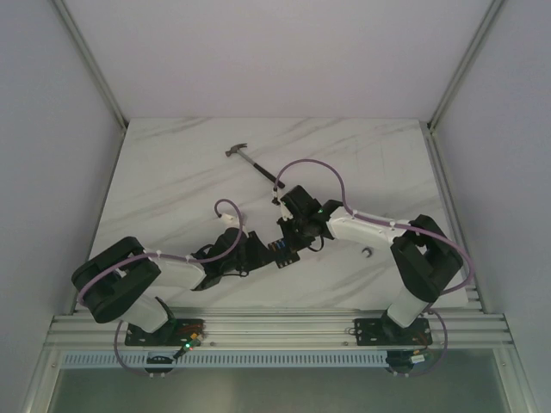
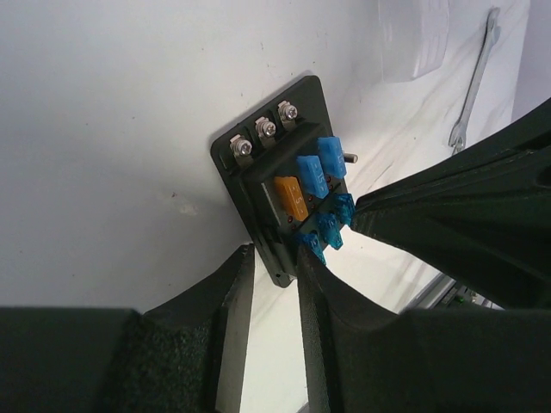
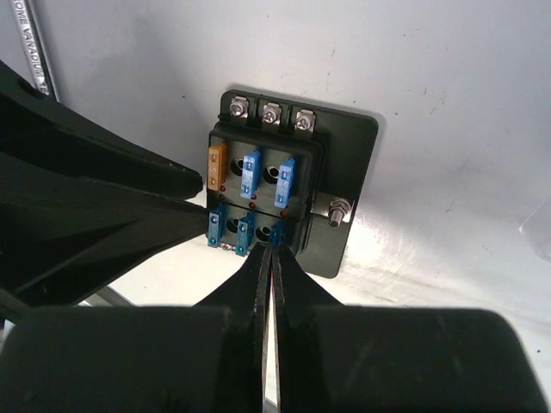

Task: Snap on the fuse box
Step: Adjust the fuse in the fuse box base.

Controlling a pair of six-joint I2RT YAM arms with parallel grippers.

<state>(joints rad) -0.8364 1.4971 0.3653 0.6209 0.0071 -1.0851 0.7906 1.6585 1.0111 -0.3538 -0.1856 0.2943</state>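
The black, square plastic fuse box [image 1: 280,247] lies flat on the white marble-look desk [image 1: 172,181], a little toward six o'clock from its middle, between my two tools. Its moulded face is matt. In the right wrist view three bright metal screws [image 3: 269,113] run along its twelve o'clock edge, and one translucent orange blade fuse [image 3: 217,160] and several glossy blue blade fuses [image 3: 250,172] stand in the slots.

My right tool [image 3: 272,248] is pinched tight, tips on the blue fuse at the lower row's three o'clock end. Whether it grips that fuse or only presses it, I cannot tell. My left tool [image 2: 273,258] reaches in from nine o'clock with jaws narrow, straddling the edge of the base plate, and I cannot tell if they clamp it.

I judge this to be the seating step: box braced, tips on the last fuse. Next calls for a straight, firm push until it clicks, with the left tool steadying, since hard smooth plastic would likely slide on the polished top.

At twelve o'clock from the box lies a steel-headed hammer [image 1: 252,163], and a slim silver wrench [image 2: 473,82] lies beyond the box.
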